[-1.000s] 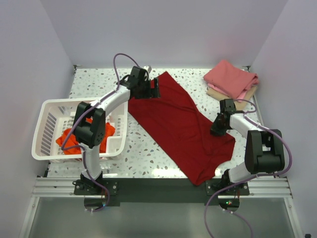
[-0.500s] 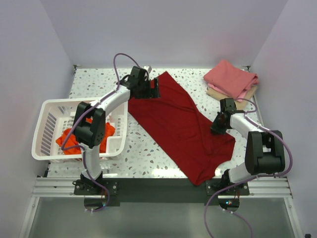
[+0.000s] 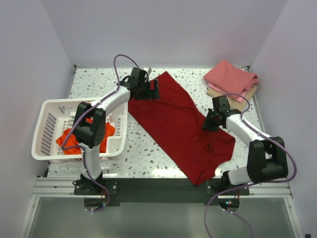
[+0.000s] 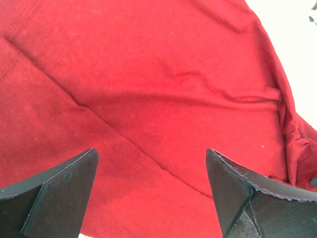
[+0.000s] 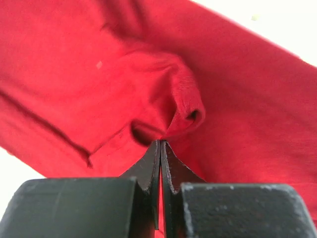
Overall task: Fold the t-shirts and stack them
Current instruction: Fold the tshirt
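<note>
Pale lavender walls [image 3: 163,29] close in a white speckled table [image 3: 99,82] on three sides in the top view. The crimson t-shirt [image 3: 178,124] lies spread over the middle of the table. Its long axis runs diagonally from the far left, by the left gripper [image 3: 156,89], down to the near right beside the right arm's base. The right gripper [image 3: 206,125] sits on the shirt's right edge. Only this view shows the rest of the scene. A white slotted basket [image 3: 47,134] at the left holds a crumpled orange-red t-shirt [image 3: 69,140]. In the far right corner a folded pink t-shirt [image 3: 230,77] lies on top of a tan t-shirt [image 3: 250,92]. The left wrist view is filled almost entirely with crimson t-shirt [image 4: 163,74], crossed by a slanting seam and soft creases, with a sliver of pale table [image 4: 292,29] at the upper right. The left gripper [image 4: 151,153] has its two dark fingers spread wide just above the cloth with nothing between them. The right wrist view gives the detail the overhead camera cannot. The right gripper [image 5: 159,145] has its fingers pressed together, pinching a small puckered fold of the crimson t-shirt [image 5: 237,114]. The cloth bunches into a raised hump right at the tips, and bright table [image 5: 282,20] shows past the shirt's edge.
</note>
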Motion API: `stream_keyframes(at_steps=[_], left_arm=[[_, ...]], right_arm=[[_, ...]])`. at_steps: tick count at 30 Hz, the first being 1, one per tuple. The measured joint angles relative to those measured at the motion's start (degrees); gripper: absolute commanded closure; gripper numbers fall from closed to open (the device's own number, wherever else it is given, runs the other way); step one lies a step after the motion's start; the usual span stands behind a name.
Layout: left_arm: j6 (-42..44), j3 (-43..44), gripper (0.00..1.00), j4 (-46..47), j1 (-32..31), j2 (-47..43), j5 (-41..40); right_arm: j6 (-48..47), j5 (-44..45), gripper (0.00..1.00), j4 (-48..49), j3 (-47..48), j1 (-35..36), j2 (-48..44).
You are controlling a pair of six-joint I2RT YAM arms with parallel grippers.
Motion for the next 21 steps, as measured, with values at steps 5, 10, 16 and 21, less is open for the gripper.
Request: stream_keyframes(at_steps=[5,10,16,21], left_arm=[[-0.02,-1.09,0.05,0.07,0.00,0.00,0.00],[-0.04,-1.64,0.05,0.11,0.00,0.00,0.11],[-0.02,-2.34,0.05,0.26,0.00,-0.24,0.33],[-0.02,-3.37,0.05,0.24,0.00,-1.07,0.33]], right_arm=[[0.02,-0.79,1.00,-0.02,0.00,4.50,0.00],[0.02,-0.81,1.00,-0.04,0.13,8.90,0.04],[0.04,-0.76,1.00,0.00,1.84,12.35,2.21],[0.02,-0.72,1.00,-0.13,3.10,14.62,4.24]])
